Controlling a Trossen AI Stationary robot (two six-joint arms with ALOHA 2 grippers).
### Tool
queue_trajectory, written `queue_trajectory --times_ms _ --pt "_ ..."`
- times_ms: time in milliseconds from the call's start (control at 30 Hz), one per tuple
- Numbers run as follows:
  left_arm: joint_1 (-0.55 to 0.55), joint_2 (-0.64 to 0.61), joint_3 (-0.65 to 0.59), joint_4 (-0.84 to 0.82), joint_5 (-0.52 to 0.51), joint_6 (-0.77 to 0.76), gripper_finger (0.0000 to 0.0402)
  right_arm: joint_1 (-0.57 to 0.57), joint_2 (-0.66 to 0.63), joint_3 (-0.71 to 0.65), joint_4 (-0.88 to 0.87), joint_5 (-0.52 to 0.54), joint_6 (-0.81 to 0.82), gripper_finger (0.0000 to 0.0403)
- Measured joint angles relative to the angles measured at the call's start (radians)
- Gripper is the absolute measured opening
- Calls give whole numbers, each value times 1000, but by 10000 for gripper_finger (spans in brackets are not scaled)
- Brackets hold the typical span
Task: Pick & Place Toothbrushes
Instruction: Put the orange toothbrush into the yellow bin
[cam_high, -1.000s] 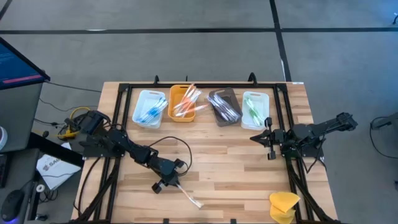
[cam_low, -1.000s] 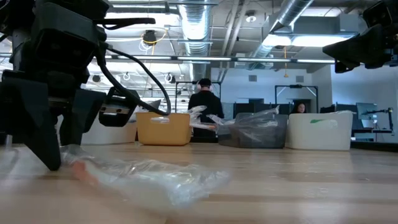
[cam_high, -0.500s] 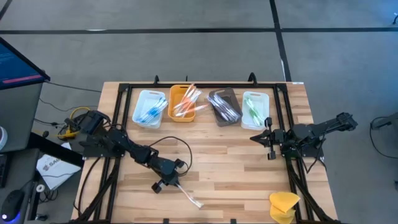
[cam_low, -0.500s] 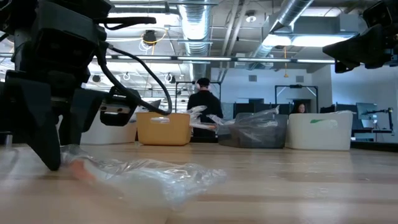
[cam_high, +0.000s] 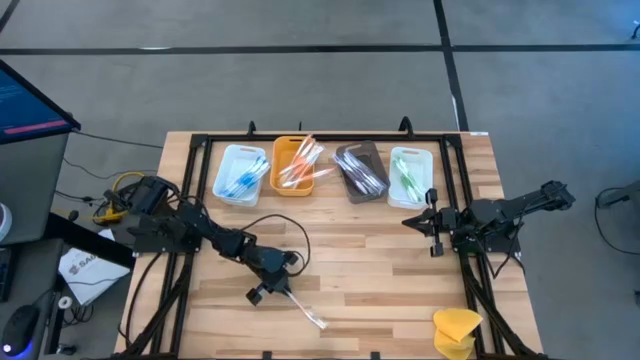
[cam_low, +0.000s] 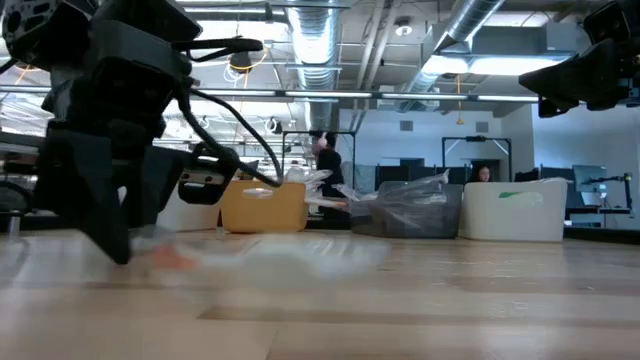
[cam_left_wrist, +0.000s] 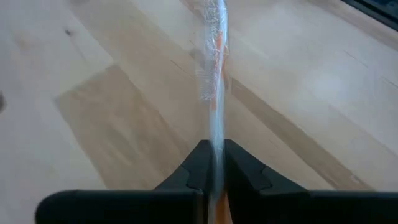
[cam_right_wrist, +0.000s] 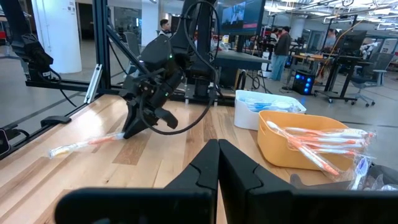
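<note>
Toothbrush with orange handle in a clear plastic wrapper (cam_high: 300, 309) lies lower centre of the wooden table (cam_high: 380, 260), clamped at one end by our left gripper (cam_high: 273, 289); it points lower right. We risk the slippery film sliding free. Right gripper (cam_high: 432, 226), closed and empty, waits right.

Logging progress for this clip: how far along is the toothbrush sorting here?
Nearly done: the four trays already hold wrapped toothbrushes. In hand: the left gripper is shut on one orange toothbrush, its far end by the table. Left: carry it to a tray. The right gripper waits shut.
</note>
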Motion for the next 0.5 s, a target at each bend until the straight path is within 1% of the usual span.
queue_trajectory --times_ms 200,400,500 --pt "5 -40 0 15 -11 0 20 0 0 0 0 0 0 0" --pt "4 -136 1 11 -16 3 21 0 0 0 0 0 0 0" --pt "4 -189 2 -21 -39 18 20 0 0 0 0 0 0 0"
